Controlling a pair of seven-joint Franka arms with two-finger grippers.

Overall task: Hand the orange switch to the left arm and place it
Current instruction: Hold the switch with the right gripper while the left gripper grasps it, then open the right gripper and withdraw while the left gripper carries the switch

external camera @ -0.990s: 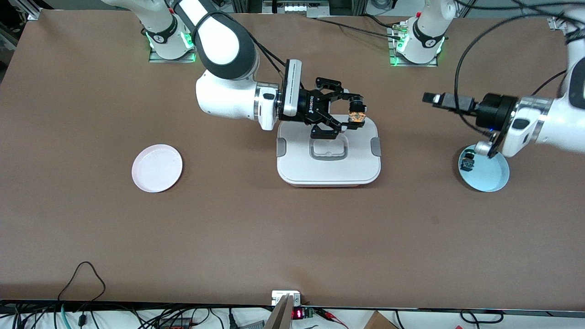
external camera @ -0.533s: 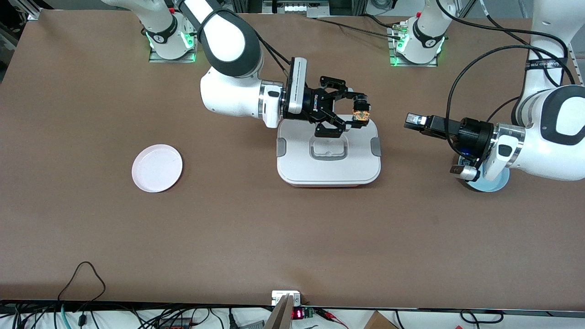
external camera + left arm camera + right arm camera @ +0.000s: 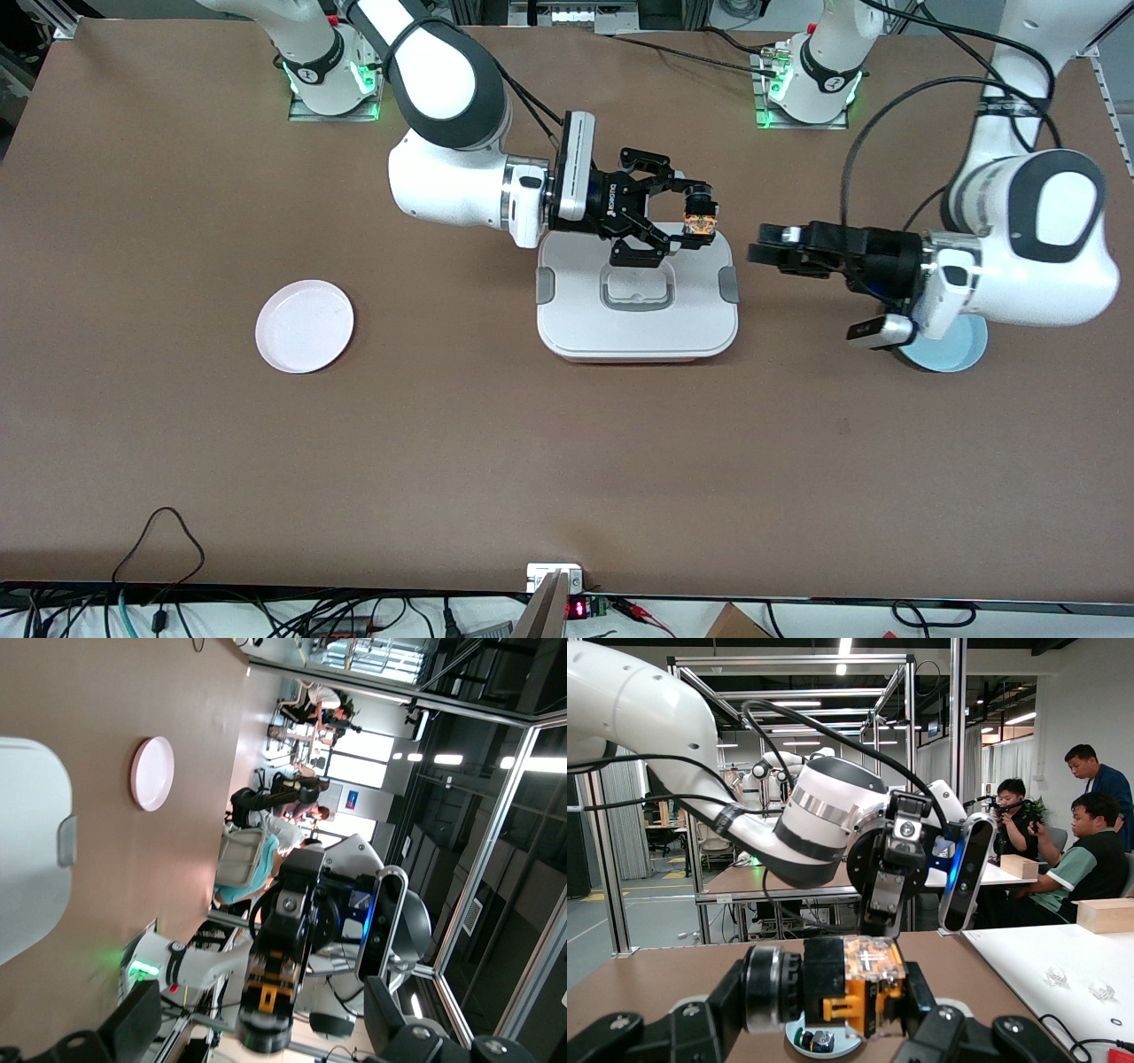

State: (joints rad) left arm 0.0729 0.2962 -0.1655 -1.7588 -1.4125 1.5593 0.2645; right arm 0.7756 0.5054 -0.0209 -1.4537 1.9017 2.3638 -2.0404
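My right gripper (image 3: 698,215) is shut on the orange switch (image 3: 698,225) and holds it in the air over the edge of the white box (image 3: 576,328) that faces the robot bases. In the right wrist view the switch (image 3: 868,979) sits clamped between the right gripper (image 3: 833,1010) fingers. My left gripper (image 3: 760,246) is open and points at the switch from the left arm's end, a short gap away and just off the box's edge. In the left wrist view the switch (image 3: 270,992) shows ahead between the wide-apart fingers of the left gripper (image 3: 257,1028).
A pink plate (image 3: 304,325) lies toward the right arm's end of the table. A blue plate (image 3: 961,353) lies under my left arm's wrist; in the right wrist view it (image 3: 837,1047) holds a green-accented switch (image 3: 815,1041). The box (image 3: 31,842) shows in the left wrist view.
My left gripper has swung from the robot-base side of the blue plate toward the box and the held switch, closing the gap. My right gripper has barely moved and keeps the switch.
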